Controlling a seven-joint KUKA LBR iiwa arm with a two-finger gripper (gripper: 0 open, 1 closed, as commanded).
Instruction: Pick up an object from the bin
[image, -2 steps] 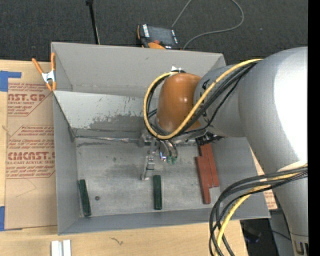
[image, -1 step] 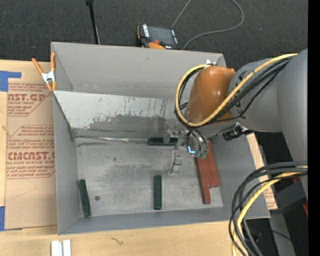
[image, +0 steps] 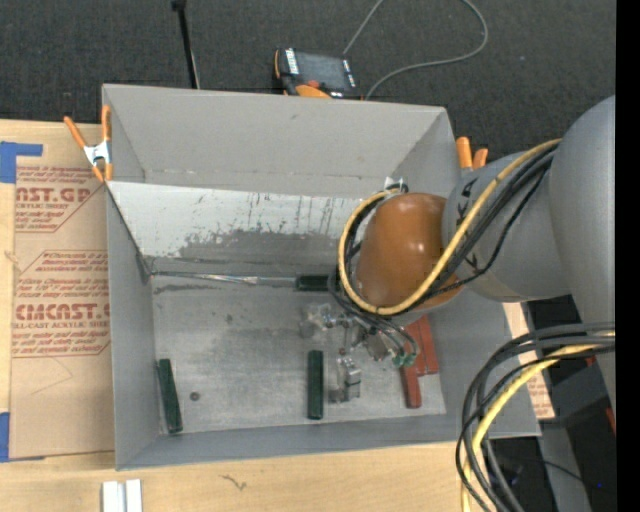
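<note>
My gripper (image: 349, 378) hangs low over the bin floor, right of the middle, under the orange dome of the wrist. Just to its left a dark green bar (image: 315, 384) lies lengthwise on the floor, close beside the gripper. To the right of the gripper lies a red-brown flat piece (image: 422, 352), partly hidden by the wrist. Whether the gripper touches either thing cannot be made out.
A second dark green bar (image: 167, 396) lies near the front left corner. A small dark piece (image: 312, 283) rests at the foot of the back wall. The arm and its cables cover the bin's right side.
</note>
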